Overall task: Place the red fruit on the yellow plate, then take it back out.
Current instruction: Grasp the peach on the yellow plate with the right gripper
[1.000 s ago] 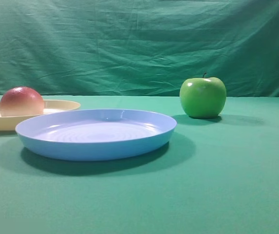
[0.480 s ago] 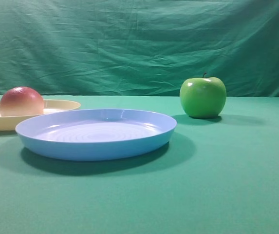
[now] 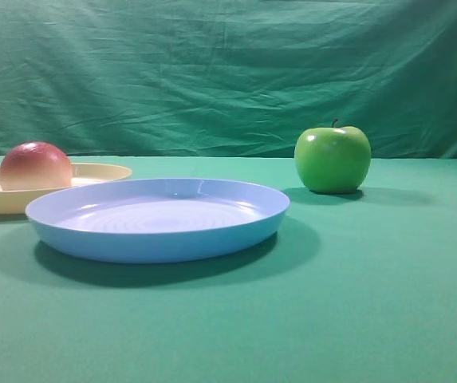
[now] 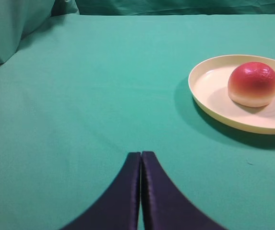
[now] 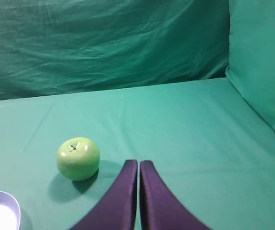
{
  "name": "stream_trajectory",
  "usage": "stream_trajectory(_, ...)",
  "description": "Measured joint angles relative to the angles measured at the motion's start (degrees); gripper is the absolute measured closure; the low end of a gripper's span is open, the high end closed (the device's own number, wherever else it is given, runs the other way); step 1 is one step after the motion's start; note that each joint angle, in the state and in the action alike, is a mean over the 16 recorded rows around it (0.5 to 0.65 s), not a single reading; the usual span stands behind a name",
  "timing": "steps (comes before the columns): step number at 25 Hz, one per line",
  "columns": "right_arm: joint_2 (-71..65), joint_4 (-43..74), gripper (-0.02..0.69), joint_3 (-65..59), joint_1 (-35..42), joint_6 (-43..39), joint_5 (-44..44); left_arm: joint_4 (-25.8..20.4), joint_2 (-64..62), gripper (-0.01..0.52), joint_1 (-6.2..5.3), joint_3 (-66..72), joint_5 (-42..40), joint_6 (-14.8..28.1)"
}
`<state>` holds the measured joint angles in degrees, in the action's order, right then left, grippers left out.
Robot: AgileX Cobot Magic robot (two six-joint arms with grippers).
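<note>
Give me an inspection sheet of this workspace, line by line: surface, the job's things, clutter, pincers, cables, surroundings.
Surface: green cloth covering the table, smooth, no spills seen.
Job's things: red fruit sits on the yellow plate, toward its far side in the left wrist view.
Clutter: blue plate in the middle, nothing in it; green apple upright on the cloth, right of the blue plate.
Pincers: left pincer shut, holding nothing, short of the yellow plate; right pincer shut, holding nothing, beside the apple.
Cables: nothing seen.
Surroundings: wrinkled green backdrop behind the table.
</note>
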<state>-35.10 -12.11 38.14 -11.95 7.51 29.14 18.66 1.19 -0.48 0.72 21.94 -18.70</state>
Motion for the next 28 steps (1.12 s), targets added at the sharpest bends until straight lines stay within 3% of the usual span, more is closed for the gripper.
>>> stream_trajectory(13, -29.16, -7.67, 0.665, 18.86, -16.47, 2.3, 1.83, 0.0, 0.0, 0.514, 0.0, 0.0, 0.0, 0.0)
stream_trajectory(21, -43.24, -14.83, 0.665, 27.95, -21.6, 3.51, 2.99, 0.0, 0.0, 0.514, 0.0, 0.0, 0.0, 0.0)
stream_trajectory(28, -51.51, -26.73, 0.665, 31.69, -23.59, 15.04, -0.46, 0.0, 0.0, 0.514, 0.0, 0.0, 0.0, 0.0)
